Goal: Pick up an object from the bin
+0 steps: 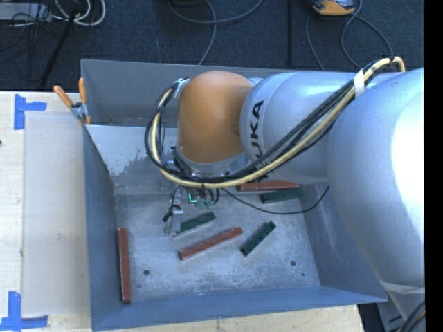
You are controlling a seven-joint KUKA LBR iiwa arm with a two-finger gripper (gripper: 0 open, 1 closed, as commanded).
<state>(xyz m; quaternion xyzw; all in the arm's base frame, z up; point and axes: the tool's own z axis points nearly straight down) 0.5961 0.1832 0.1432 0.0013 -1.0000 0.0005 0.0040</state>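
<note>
The short dark green bar (199, 220) lies flat on the bin (156, 261) floor, centre-left of frame, its left end at the hand (176, 221). Whether the hand is spread or pressed together cannot be told. Recommended: straddle the bar's narrow width and seat low, clear of the brown bar (211, 243) just below.

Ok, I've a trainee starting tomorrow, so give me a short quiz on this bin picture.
1. Fill in: the long stick along the left wall of the bin is ____ in colour.
2. Which lies nearest the gripper? A: that long stick. B: a dark green stick. C: a yellow ball.
3. True or false: the gripper touches the bin's right wall.
Key: 1 brown; 2 B; 3 false.
</note>
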